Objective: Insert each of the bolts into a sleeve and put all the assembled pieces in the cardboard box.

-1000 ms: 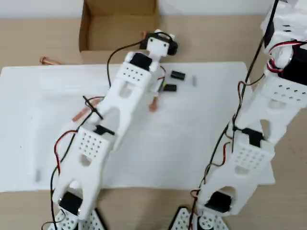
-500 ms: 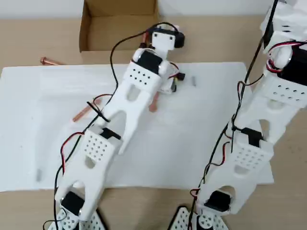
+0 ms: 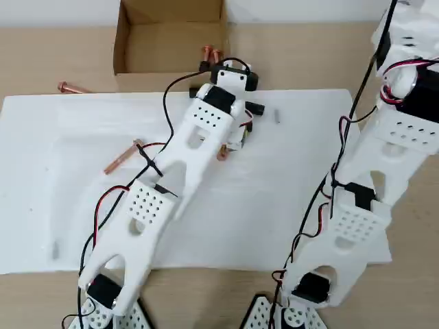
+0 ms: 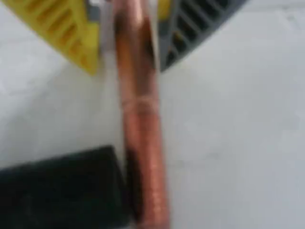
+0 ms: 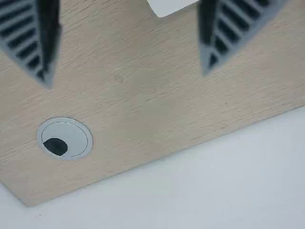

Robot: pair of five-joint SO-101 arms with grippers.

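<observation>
Farthest left of my left gripper (image 4: 127,70), a spare bolt (image 3: 68,87) is lying on bare wood, and a second bolt (image 3: 123,156) is resting on the white mat (image 3: 41,171), closer to the gripper. Beyond them the cardboard box (image 3: 121,48) is sitting open. Two copper ends (image 3: 210,53) are showing at the box corner nearest the gripper, and I cannot tell whether they are inside it or already sleeved. The left gripper is pinching a copper bolt (image 4: 143,157) between its yellow and grey fingers, closed on the upper shank and leaving the long lower end free. That free tip is hanging just beside a black sleeve (image 4: 62,191) on the mat. I am judging the bolt to be stiff, smooth and prone to twisting in the pads, and the sleeve light enough to skid if nudged. Well to the right, my right gripper (image 5: 126,76) is hovering wide open over the wooden table (image 5: 157,114), holding nothing.
</observation>
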